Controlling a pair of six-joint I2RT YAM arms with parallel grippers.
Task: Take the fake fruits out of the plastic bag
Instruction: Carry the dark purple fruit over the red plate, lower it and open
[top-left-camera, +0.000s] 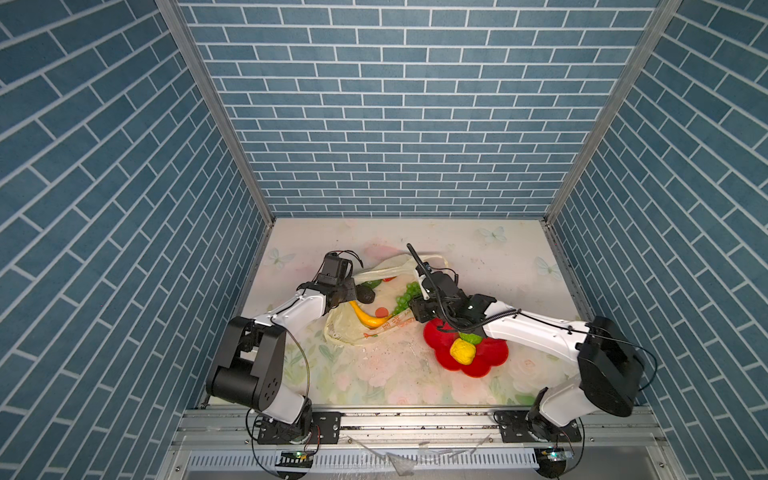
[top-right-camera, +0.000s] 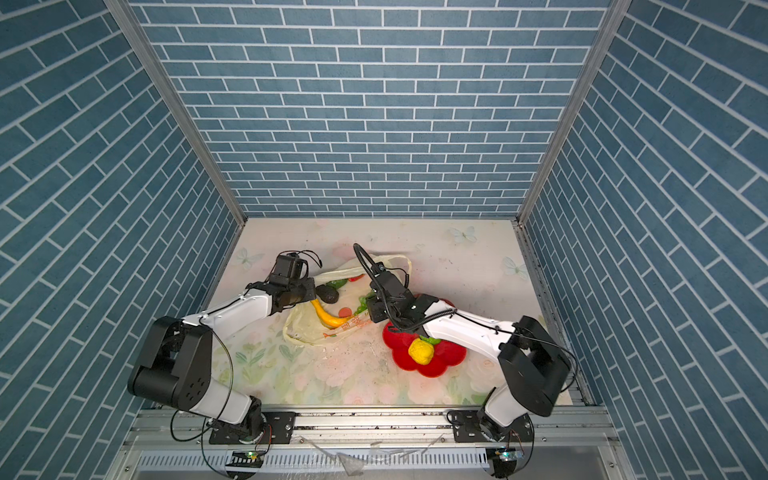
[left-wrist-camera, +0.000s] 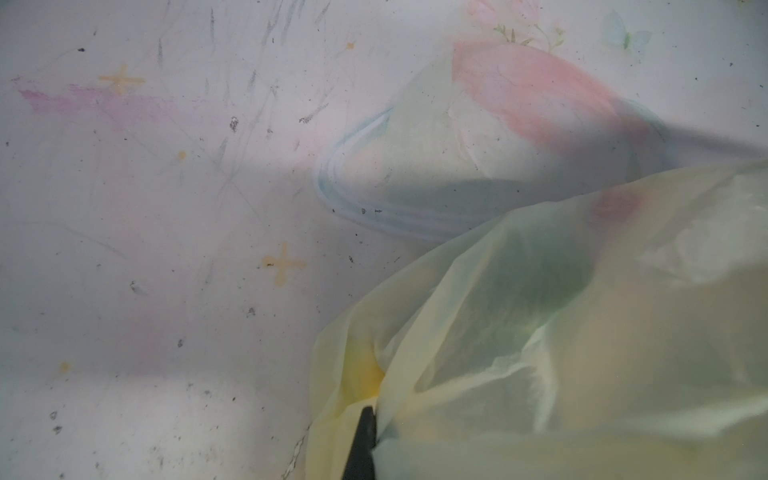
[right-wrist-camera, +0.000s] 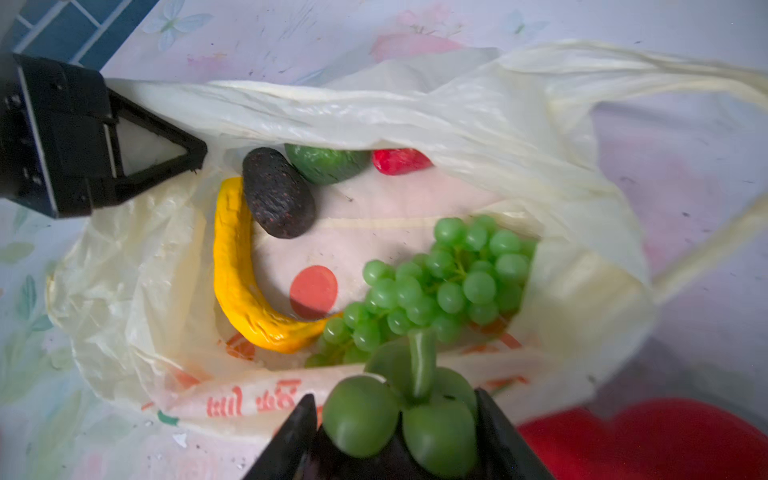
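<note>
The plastic bag (top-left-camera: 353, 332) lies open on the table, pale yellow with red print. My left gripper (top-left-camera: 353, 293) is shut on its rim; one black finger (left-wrist-camera: 361, 444) shows pinching the film (left-wrist-camera: 582, 332). Inside lie the fake fruits: a yellow banana (right-wrist-camera: 232, 282), a dark brown piece (right-wrist-camera: 278, 193), a green round fruit (right-wrist-camera: 324, 164) and a red strawberry (right-wrist-camera: 399, 161). The green grape bunch (right-wrist-camera: 449, 282) lies inside the bag, at its right end. My right gripper (right-wrist-camera: 397, 432) is shut on a dark round fruit with a green cap and stem, just outside the bag's mouth.
A red flower-shaped plate (top-left-camera: 494, 353) sits under my right arm, right of the bag. It holds a yellow knobbly ball (top-left-camera: 462, 351) and a green fruit (top-left-camera: 471, 337). The bag's loop handles (right-wrist-camera: 623, 70) trail toward the back wall. Blue brick walls close three sides.
</note>
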